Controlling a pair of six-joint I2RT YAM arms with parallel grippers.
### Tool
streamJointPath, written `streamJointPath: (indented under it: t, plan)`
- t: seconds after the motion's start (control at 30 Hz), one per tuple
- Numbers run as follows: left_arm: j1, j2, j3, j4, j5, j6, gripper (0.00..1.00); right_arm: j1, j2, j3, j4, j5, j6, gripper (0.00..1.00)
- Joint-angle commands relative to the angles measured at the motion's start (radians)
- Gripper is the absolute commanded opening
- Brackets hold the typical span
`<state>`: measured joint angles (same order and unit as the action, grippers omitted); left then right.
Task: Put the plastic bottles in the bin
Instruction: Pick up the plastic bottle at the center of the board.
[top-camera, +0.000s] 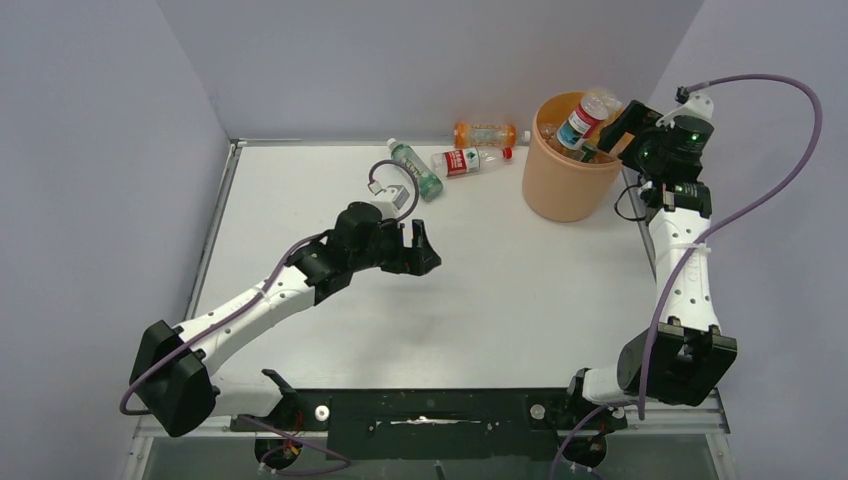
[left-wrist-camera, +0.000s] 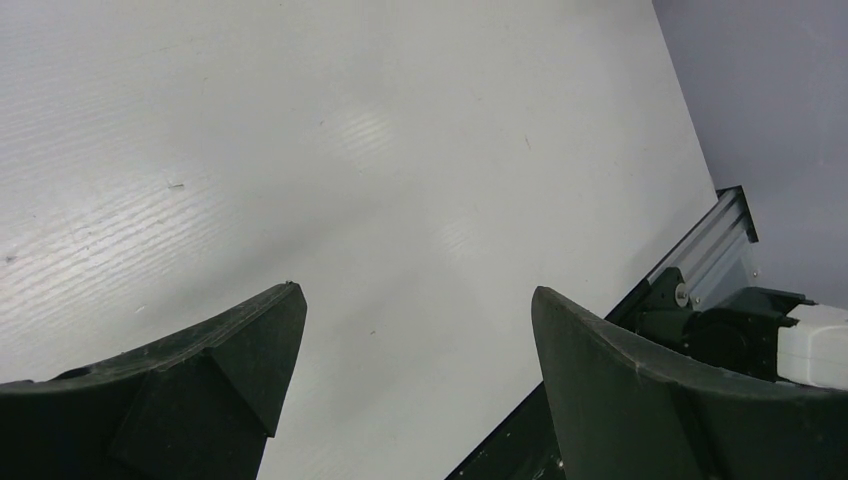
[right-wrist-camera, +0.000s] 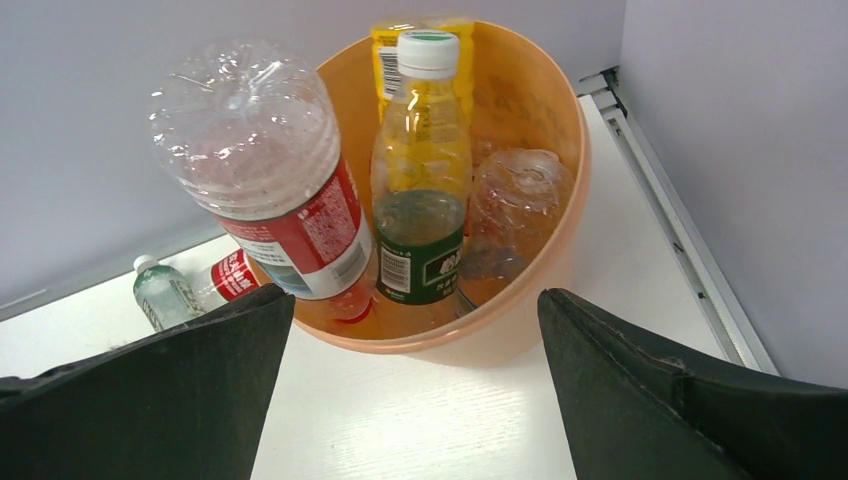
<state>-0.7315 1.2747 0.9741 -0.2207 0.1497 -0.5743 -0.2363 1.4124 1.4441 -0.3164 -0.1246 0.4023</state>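
The peach-orange bin stands at the back right and holds several bottles. A clear red-label bottle sticks out above its rim, cap down. My right gripper hovers open and empty just right of the bin. In the right wrist view it faces the bin, the red-label bottle, a yellow green-label bottle and a crumpled clear one. Three bottles lie on the table: orange, red-label, green-label. My left gripper is open and empty mid-table.
The left wrist view shows my left gripper over bare white table, with the table's near edge and the right arm's base beyond. Grey walls close the table at the back and sides; the bin stands near the right rail.
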Motion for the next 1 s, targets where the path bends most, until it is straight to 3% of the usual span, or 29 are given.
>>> streamJointPath:
  t: [0.0,0.3,0.5,0.97]
  plan:
    - [0.03,0.034,0.089,0.068,-0.054,-0.017,0.84,-0.017,-0.079,-0.028,0.038,-0.014,0.038,0.99]
    - [0.184,0.224,0.213,0.127,-0.041,-0.043,0.84,-0.013,-0.186,-0.192,0.056,-0.103,0.125,0.97]
    - [0.228,0.323,0.258,0.186,-0.016,-0.056,0.84,0.022,-0.3,-0.352,0.078,-0.215,0.197,0.98]
    - [0.348,0.491,0.341,0.248,-0.002,-0.098,0.84,0.469,-0.625,-0.85,0.147,-0.145,0.324,0.98]
